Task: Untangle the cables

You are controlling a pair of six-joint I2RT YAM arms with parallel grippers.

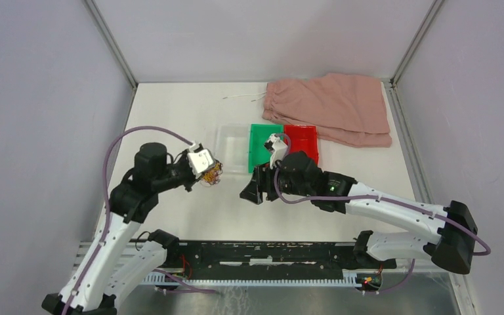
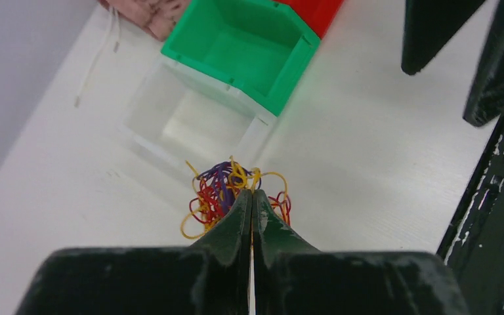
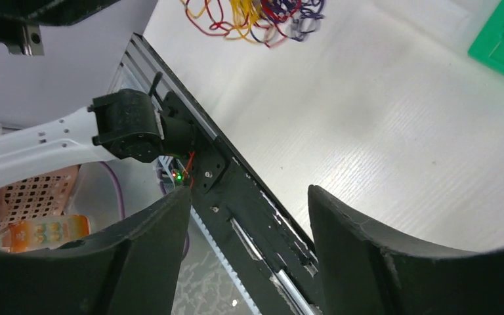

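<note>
The cables (image 2: 226,190) are a small tangled clump of yellow, red and purple wires. My left gripper (image 2: 251,194) is shut on the clump, which bulges past the fingertips above the white table. In the top view the clump (image 1: 211,174) hangs at the left gripper (image 1: 207,172) left of centre. In the right wrist view the cables (image 3: 256,16) show at the top edge. My right gripper (image 3: 249,200) is open and empty, apart from the clump to its left in the top view (image 1: 252,191).
A clear tray (image 1: 230,147), a green bin (image 1: 262,146) and a red bin (image 1: 303,139) stand side by side at mid table. A pink cloth (image 1: 338,105) with a white drawstring (image 1: 243,98) lies at the back right. A black rail (image 1: 269,252) runs along the near edge.
</note>
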